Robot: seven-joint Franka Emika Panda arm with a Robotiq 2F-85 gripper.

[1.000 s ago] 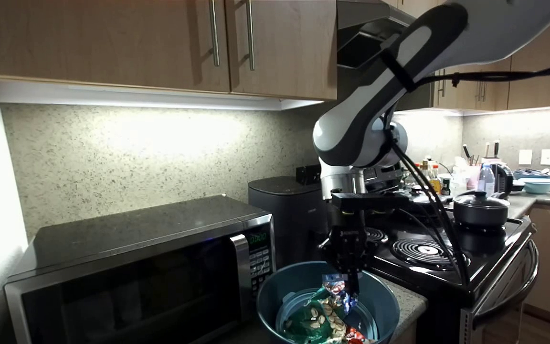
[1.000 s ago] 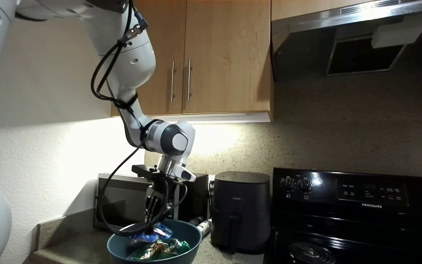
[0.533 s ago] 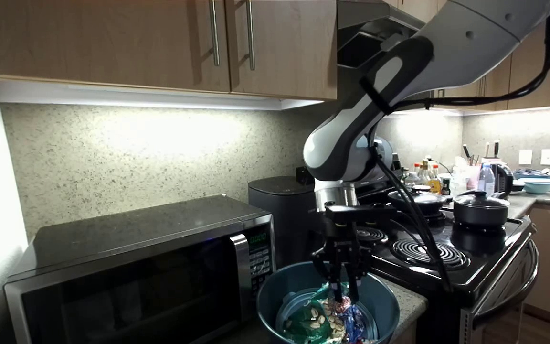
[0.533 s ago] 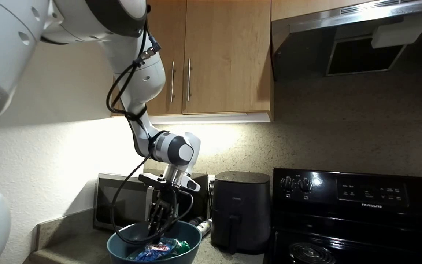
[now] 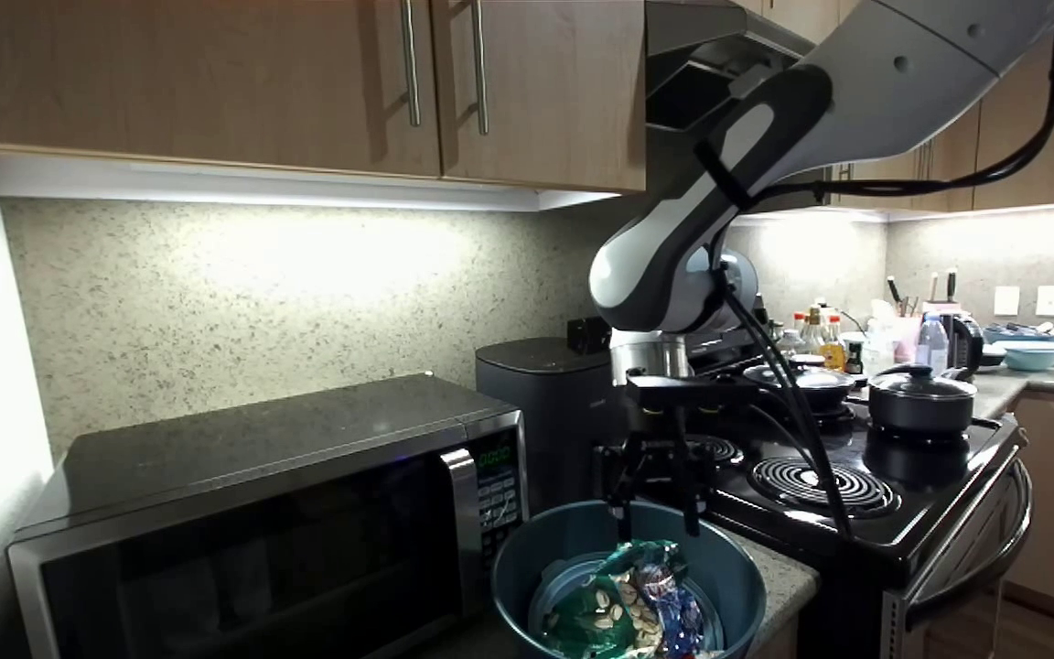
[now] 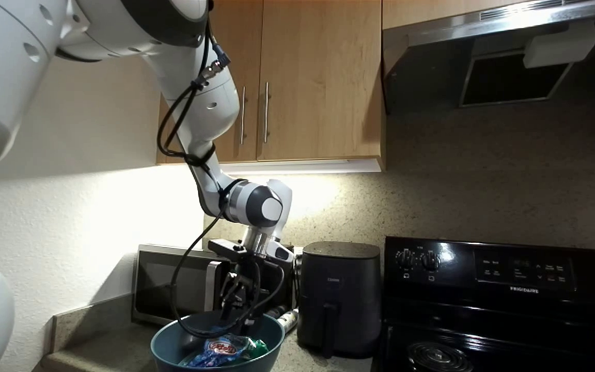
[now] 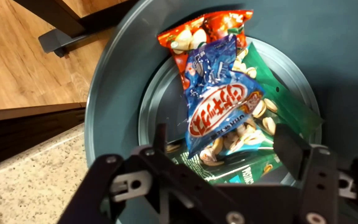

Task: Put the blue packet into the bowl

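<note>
Inside the large teal bowl (image 7: pixel 113 93), the blue packet (image 7: pixel 216 96) lies on top of green packets (image 7: pixel 286 102) of pistachios and a red packet (image 7: pixel 228 23). Both exterior views show the bowl (image 5: pixel 541 549) (image 6: pixel 166 343) with the blue packet (image 5: pixel 678 613) (image 6: pixel 215 354) down in it. My gripper (image 7: pixel 222 141) is spread wide above the heap, with nothing between its fingers. In an exterior view the fingertips (image 5: pixel 622 526) hang around the height of the bowl's far rim, apart from the packet. A cable partly hides the gripper (image 6: pixel 236 316) in an exterior view.
A microwave (image 5: pixel 307 531) stands beside the bowl, and a dark air fryer (image 6: pixel 341 289) behind it. The stove (image 5: pixel 737 513) with a lidded pot (image 5: pixel 920 403) is on the other side. Cabinets (image 6: pixel 323 77) hang overhead. Speckled counter (image 7: pixel 36 177) lies under the bowl.
A second ago the jaws were together on the blue packet inside the bowl. They have spread and let it go onto the other packets, and the gripper has shifted a little sideways.
</note>
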